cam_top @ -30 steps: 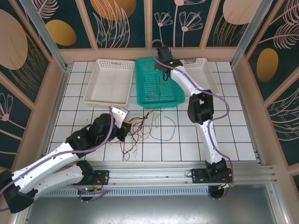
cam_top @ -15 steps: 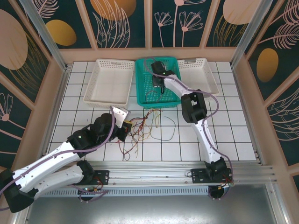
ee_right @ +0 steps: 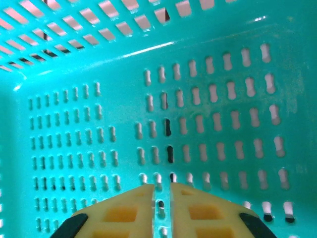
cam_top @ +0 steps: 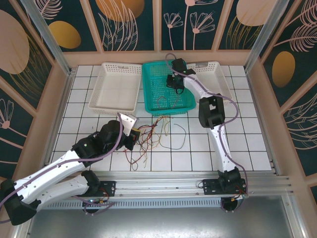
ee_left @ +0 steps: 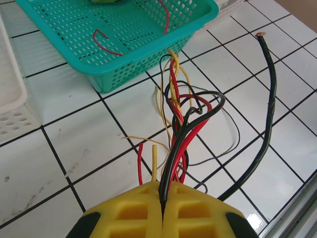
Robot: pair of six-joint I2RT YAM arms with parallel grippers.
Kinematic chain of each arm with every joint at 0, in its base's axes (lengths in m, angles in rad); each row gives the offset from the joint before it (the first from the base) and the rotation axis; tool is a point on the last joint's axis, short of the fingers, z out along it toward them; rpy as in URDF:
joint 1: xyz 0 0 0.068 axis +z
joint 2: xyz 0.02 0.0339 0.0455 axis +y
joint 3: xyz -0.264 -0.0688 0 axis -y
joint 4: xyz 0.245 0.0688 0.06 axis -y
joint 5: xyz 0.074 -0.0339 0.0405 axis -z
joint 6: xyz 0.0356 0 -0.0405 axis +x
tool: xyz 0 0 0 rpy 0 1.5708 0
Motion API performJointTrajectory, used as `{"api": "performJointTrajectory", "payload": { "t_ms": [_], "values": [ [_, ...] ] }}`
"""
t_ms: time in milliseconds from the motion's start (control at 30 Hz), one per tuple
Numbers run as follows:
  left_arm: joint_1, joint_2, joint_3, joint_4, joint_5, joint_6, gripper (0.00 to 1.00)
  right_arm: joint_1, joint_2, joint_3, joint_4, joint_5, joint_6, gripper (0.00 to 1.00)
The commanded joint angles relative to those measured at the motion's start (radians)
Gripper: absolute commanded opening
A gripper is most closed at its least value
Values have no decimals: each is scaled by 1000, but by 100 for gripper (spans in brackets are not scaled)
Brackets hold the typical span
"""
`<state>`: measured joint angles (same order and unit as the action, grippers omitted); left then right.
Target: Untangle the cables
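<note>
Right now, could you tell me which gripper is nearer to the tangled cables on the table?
Left. The left gripper has its jaws shut on the cables at their near end; the right gripper is away beyond them, down in the teal basket.

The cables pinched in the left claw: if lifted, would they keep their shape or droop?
Probably floppy: the cables curl in loose loops beyond the left claw. Likely very light, being so thin. The thicker black cable holds a smoother arc, so perhaps stiffer.

No readable text, label, brand, number or sign stands on anything in these views.
</note>
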<state>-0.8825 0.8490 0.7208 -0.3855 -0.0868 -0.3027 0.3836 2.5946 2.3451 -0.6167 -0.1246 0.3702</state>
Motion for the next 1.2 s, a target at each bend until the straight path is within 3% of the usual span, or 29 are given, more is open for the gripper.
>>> {"api": "performJointTrajectory", "payload": {
  "t_ms": [0,100,667,933,1167],
  "values": [
    [3,-1,-2,23,1,17,0,20,-83,43,-61,37,-18,26],
    [3,1,-3,23,4,16,0,24,-111,53,-92,98,-35,34],
    [4,20,0,19,0,15,0,66,-241,109,-197,372,-209,64],
    [2,32,2,17,1,16,0,89,-326,118,-178,308,-254,75],
    [3,37,3,17,1,16,0,99,-396,112,-187,248,-264,79]
  ]
}}
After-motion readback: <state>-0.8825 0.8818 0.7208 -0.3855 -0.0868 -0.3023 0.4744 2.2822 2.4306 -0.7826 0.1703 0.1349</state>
